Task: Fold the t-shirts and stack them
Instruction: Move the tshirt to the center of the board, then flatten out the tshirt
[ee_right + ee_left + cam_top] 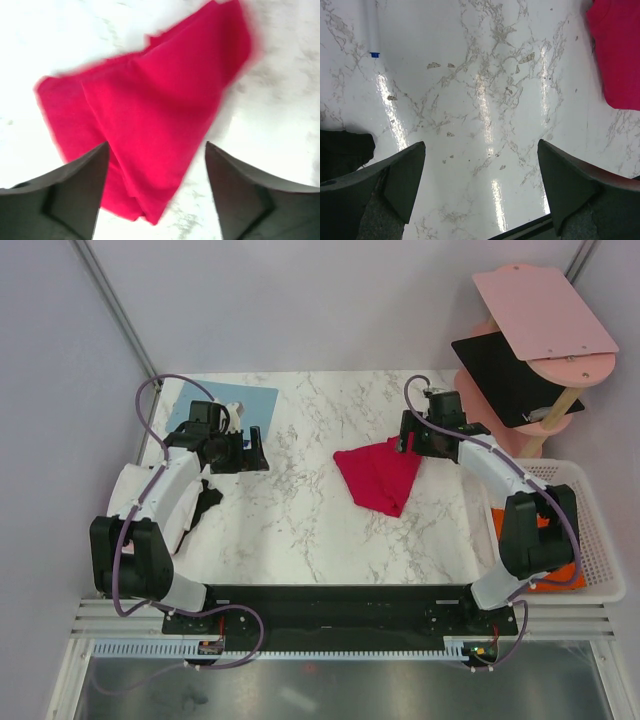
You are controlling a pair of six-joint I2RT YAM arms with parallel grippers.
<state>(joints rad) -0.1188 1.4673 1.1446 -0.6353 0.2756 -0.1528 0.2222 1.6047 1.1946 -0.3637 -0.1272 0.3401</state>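
Right wrist: gripper (pixel 156 145) parted over t-shirt (pixel 150 100)

Bright overhead light, glare streaks on marble table (pixel 470 65), right wrist view washed out, red t-shirt (pixel 160 115) blurred

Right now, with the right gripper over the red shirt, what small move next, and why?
Probably move the right gripper left over the red shirt and down, to grip it again. Its jaws stand open with nothing held, and the shirt lies folded on the table, its layers splayed unevenly and perhaps needing a tidier fold.
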